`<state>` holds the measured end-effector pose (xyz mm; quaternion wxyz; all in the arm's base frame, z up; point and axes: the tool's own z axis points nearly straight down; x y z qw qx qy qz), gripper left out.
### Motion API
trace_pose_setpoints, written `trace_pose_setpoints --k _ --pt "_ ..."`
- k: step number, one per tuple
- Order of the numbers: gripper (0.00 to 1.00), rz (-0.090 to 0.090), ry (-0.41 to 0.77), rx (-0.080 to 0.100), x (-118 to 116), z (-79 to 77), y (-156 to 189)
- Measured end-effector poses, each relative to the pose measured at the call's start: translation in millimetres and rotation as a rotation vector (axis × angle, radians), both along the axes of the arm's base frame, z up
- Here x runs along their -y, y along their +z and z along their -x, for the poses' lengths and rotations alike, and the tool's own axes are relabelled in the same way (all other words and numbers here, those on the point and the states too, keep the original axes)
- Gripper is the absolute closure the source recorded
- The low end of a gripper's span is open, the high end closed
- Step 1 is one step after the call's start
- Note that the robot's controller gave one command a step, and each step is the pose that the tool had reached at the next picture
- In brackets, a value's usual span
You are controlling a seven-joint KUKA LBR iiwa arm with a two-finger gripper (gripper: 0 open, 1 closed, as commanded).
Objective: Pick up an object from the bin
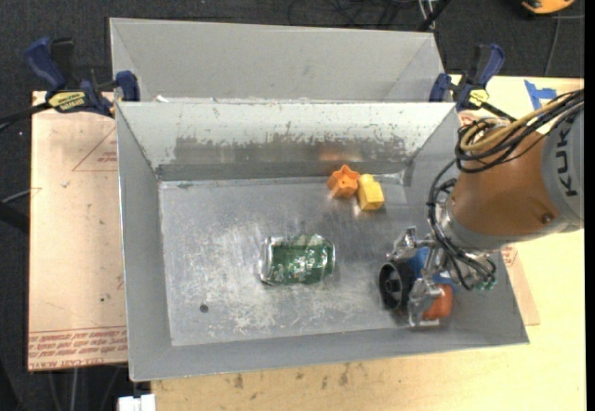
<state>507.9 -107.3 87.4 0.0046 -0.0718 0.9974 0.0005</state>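
1. The gripper [420, 293] hangs low on the down-bent arm at the near side of the bin [214, 214], right of the crushed green can [299, 260]. I cannot tell whether it is released or clenched.
2. The crushed green can lies flat mid-floor, apart from the gripper.
3. The yellow block [371, 192] and orange piece [343, 180] sit beyond the can, side by side at the back wall.

We see a grey metal bin [186, 307] w/ a scuffed floor. On it: 1 crushed green can [298, 260] approx. mid-floor, and 2 small pieces by the back wall, right of ctr, an orange lump [343, 180] just beside a yellow block [371, 192]. Near the front-right corner lies an orange-red thing [439, 303], partly hidden.
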Motion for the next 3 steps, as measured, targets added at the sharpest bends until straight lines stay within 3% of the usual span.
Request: trace_pose_setpoints --k 3 --pt "1.0 0.004 0.0 0.012 -1.6 1.9 2.5"
